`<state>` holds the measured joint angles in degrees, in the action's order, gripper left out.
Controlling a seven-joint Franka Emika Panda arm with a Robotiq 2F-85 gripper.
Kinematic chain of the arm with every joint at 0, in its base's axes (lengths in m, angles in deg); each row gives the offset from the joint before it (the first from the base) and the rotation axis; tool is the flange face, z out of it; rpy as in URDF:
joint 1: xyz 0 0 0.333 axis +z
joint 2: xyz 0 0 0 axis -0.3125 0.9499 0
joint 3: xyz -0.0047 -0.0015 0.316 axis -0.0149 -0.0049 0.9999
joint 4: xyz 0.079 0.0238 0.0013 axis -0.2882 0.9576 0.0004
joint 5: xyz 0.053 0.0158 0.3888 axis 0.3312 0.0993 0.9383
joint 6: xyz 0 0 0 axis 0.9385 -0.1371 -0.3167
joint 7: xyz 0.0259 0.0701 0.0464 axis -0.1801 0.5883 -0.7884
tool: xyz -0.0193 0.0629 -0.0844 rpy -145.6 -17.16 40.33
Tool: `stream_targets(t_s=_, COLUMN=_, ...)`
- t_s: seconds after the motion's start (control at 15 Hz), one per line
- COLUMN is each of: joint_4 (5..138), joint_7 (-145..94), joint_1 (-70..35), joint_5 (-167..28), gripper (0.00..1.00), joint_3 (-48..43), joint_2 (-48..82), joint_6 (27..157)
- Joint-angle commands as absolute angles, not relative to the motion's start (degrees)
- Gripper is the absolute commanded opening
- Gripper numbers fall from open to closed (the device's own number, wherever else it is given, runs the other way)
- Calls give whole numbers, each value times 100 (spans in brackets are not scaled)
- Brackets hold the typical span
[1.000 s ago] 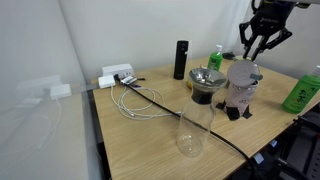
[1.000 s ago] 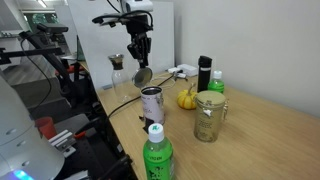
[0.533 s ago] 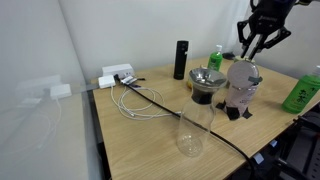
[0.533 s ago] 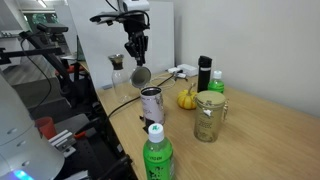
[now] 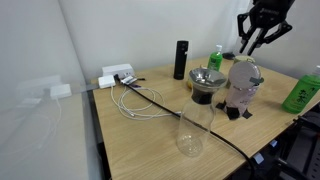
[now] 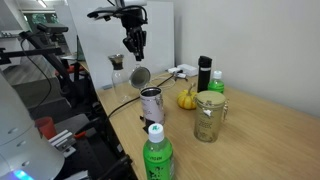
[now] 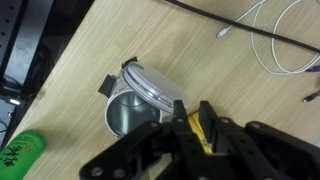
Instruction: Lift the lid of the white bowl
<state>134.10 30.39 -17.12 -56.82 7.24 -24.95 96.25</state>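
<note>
Lid first: in the wrist view it's tipped up on edge along the bowl rim, and the mouth beneath is mostly uncovered, right below the gripper. Nothing is touching that lid. In an exterior view the gripper hangs well above the bowl, fingers spread apart and holding nothing at all. From the opposite side it's the same story, with the gripper up high, claws parted, and clear air beneath. The bowl stands upright on the table. Moving out from under the gripper, a small yellow pumpkin sits just beside the bowl. A glass carafe stands farther off, toward the table's front edge. A green bottle is on the bowl's other side. White cables sprawl well away across the wood.
</note>
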Motion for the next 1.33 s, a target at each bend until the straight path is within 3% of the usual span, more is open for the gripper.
stream_targets(t_s=0.0, joint_4=13414, joint_7=2905, joint_1=-1737, joint_5=-5580, gripper=6, joint_3=771, joint_2=-2641, joint_6=9545)
stream_targets(t_s=0.8, joint_4=13250, joint_7=2378, joint_1=-1417, joint_5=-5412, gripper=6, joint_3=785, joint_2=-3554, joint_6=8274)
stream_targets(t_s=0.87, joint_4=13238, joint_7=2415, joint_1=-1462, joint_5=-5423, gripper=35, joint_3=810, joint_2=-3598, joint_6=8119)
stream_targets(t_s=0.93, joint_4=13278, joint_7=2526, joint_1=-1533, joint_5=-5465, gripper=24, joint_3=908, joint_2=-3560, joint_6=8379)
stream_targets(t_s=1.07, joint_4=13278, joint_7=2512, joint_1=-1537, joint_5=-5464, gripper=35, joint_3=910, joint_2=-3628, joint_6=8252)
stream_targets(t_s=1.27, joint_4=13278, joint_7=2507, joint_1=-1537, joint_5=-5464, gripper=35, joint_3=910, joint_2=-3630, joint_6=8246)
